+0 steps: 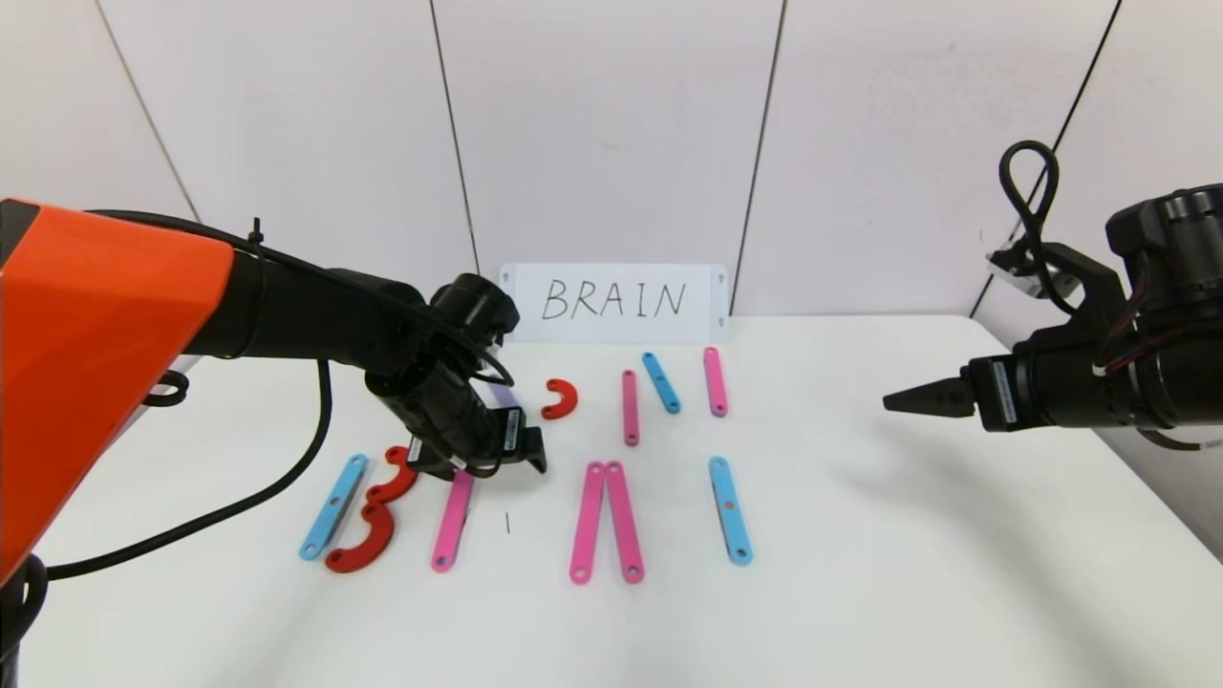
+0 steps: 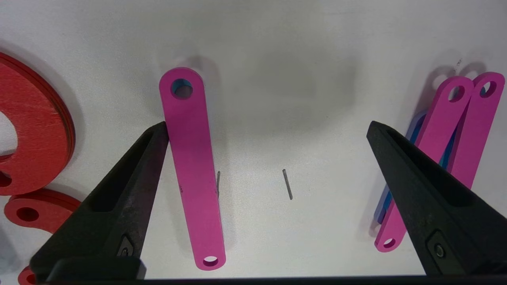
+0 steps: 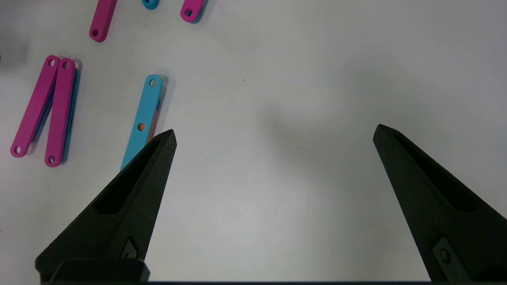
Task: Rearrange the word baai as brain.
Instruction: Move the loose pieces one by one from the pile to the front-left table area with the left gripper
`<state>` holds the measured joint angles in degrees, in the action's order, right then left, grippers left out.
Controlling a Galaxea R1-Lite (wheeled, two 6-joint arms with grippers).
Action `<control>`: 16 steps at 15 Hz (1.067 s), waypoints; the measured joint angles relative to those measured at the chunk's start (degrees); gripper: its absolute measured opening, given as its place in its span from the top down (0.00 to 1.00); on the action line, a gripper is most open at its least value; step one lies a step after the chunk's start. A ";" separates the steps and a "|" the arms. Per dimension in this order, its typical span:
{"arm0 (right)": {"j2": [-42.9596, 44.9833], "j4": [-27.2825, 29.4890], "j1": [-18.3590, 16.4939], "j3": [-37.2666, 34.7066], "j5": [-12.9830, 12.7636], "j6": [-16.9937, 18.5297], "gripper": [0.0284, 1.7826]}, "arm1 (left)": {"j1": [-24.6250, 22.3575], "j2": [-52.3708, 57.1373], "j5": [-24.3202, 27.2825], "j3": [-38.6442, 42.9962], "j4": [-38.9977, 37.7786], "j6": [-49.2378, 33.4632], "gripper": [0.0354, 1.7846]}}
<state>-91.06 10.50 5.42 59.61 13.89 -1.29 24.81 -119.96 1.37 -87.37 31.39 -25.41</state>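
Note:
The word runs along the front of the table as flat pieces: a light-blue strip (image 1: 333, 506), two red arcs (image 1: 377, 521), a pink strip (image 1: 452, 521), a pair of pink strips (image 1: 607, 521) meeting only at their far ends and another light-blue strip (image 1: 730, 509). My left gripper (image 1: 497, 457) hovers low over the far end of the single pink strip (image 2: 193, 166). It is open (image 2: 266, 126), with that strip lying just inside one finger (image 2: 130, 178) and nothing gripped. My right gripper (image 1: 903, 399) hangs open (image 3: 275, 130) over bare table at the right, beside the light-blue strip (image 3: 143, 118).
Behind the row lie a loose red arc (image 1: 561, 398), a pink strip (image 1: 630, 407), a blue strip (image 1: 661, 382) and another pink strip (image 1: 716, 380). A white card (image 1: 614, 300) reading BRAIN leans on the back wall. Short pencil marks (image 2: 287, 184) show on the table.

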 joint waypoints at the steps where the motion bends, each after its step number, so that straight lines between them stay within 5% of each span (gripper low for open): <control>1: 0.00 -0.02 0.00 0.00 0.00 0.00 0.02 | 0.00 0.00 -0.11 -0.02 -0.02 -0.02 0.02; 7: -0.06 0.00 0.00 0.00 0.00 0.00 0.02 | 0.07 -0.20 -2.29 -2.73 -0.26 0.79 0.02; 16: 0.05 -0.06 -0.06 -0.02 -0.09 0.00 0.02 | 2.61 -7.17 -8.06 -18.58 -0.13 4.27 0.02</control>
<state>-91.01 10.44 5.36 59.59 13.80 -1.29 27.42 -127.12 -6.69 -105.95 31.26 -21.14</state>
